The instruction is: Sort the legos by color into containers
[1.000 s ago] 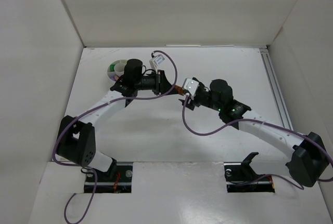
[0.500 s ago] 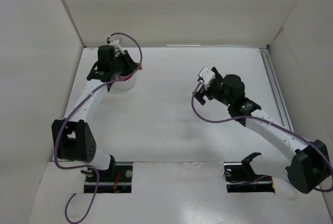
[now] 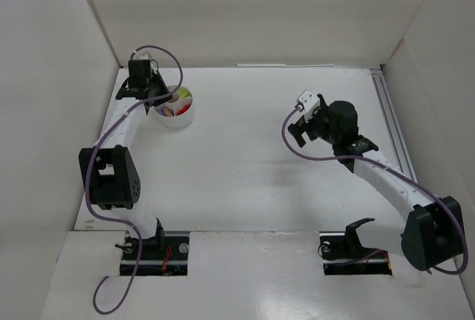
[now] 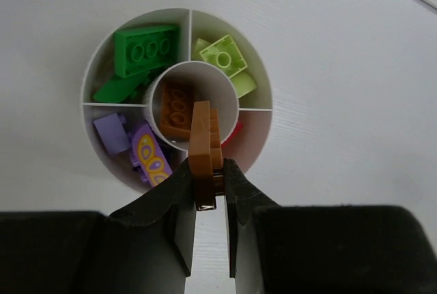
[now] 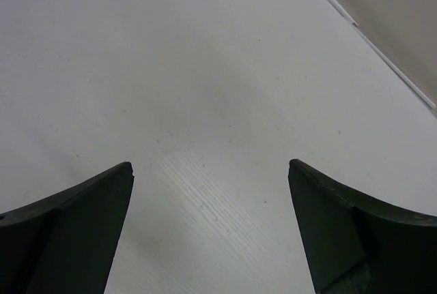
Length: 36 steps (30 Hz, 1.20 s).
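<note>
My left gripper (image 4: 208, 171) is shut on an orange lego (image 4: 203, 145) and holds it above the centre cup of the round white dish (image 4: 263, 86). The dish holds green legos (image 4: 145, 49), yellow-green legos (image 4: 225, 55), lilac legos (image 4: 113, 134), a red lego (image 4: 233, 132) and an orange lego (image 4: 175, 111) in the centre cup. In the top view the dish (image 3: 180, 118) sits at the back left with the left gripper (image 3: 152, 90) over it. My right gripper (image 5: 210, 171) is open and empty above bare table; in the top view it (image 3: 300, 131) is right of centre.
White walls enclose the table on the left, back and right. A metal rail (image 3: 391, 123) runs along the right edge. A purple cable loops over each arm.
My left arm swung from the table's middle to the back left with the orange lego and now hangs over the dish. My right arm drew back to the right.
</note>
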Available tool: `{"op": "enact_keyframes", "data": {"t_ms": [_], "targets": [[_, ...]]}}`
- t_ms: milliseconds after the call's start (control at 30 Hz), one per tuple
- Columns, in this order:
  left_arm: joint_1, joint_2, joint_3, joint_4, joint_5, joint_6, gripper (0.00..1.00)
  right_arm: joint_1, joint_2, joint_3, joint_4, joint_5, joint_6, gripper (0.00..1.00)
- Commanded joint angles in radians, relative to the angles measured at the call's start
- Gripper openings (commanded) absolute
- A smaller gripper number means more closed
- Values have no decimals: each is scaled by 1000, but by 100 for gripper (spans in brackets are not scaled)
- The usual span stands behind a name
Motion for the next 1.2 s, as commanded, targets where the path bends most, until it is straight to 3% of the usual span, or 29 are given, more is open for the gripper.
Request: {"op": "enact_keyframes", "data": {"t_ms": [0, 200, 267, 333, 367, 400, 433, 633, 800, 833, 867, 967, 1167], "targets": [[8, 5, 66, -25, -44, 22, 0, -19, 10, -8, 4, -54, 11, 99], [17, 51, 94, -25, -55, 31, 0, -19, 19, -8, 4, -63, 2, 99], [17, 61, 103, -34, -46, 40, 18, -19, 19, -8, 4, -63, 2, 99], [17, 61, 103, -34, -46, 40, 11, -28, 19, -8, 4, -63, 2, 99], [17, 61, 103, -34, -46, 40, 12, -28, 19, -8, 4, -63, 2, 99], [17, 61, 103, -34, -46, 40, 25, -28, 19, -8, 4, -63, 2, 99], [17, 61, 103, -34, -36, 49, 28, -28, 10, -8, 4, -63, 2, 99], [17, -17, 94, -34, -16, 58, 36, -28, -10, -8, -5, -63, 11, 99], [17, -125, 47, -22, -16, 58, 62, -39, -63, -17, -17, -13, 35, 99], [17, -152, 6, -1, -1, 58, 88, -48, -73, -17, -26, -1, 35, 99], [17, -219, -22, 16, 8, 48, 100, -63, -96, -27, -42, 16, 58, 99], [17, -379, -159, 85, 26, -19, 100, -101, -136, -45, -65, 72, 81, 99], [-93, -655, -490, 240, 26, -170, 100, -152, -257, -76, -137, 194, 135, 99]]}}
